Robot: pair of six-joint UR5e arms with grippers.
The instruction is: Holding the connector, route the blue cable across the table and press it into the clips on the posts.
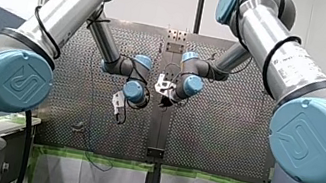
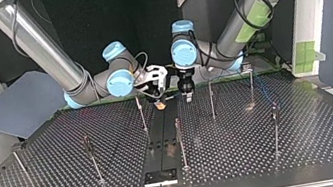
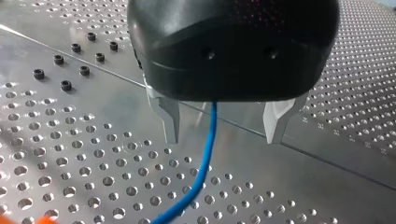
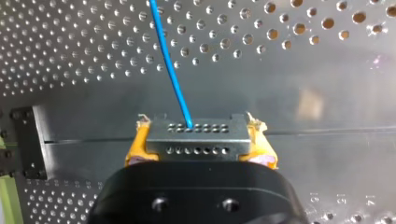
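In the right wrist view a dark grey connector (image 4: 196,140) with two rows of small holes sits crosswise between yellow pads (image 4: 136,148), and my right gripper (image 4: 200,124) is shut on it. The blue cable (image 4: 169,65) leaves the connector's far face and runs away over the perforated table. In the left wrist view the blue cable (image 3: 208,144) passes between the two metal fingers (image 3: 170,122) of my left gripper (image 3: 223,139), which stands open without touching it. In the top view both grippers hover side by side at the table's far middle, right (image 2: 157,95) and left (image 2: 187,92).
Several thin metal posts stand on the perforated table (image 2: 314,141), among them one (image 2: 141,113) just in front of my right gripper, one (image 2: 211,99) beside my left gripper, and one (image 2: 180,143) on the centre strip. A black plate (image 2: 160,177) lies at the near edge.
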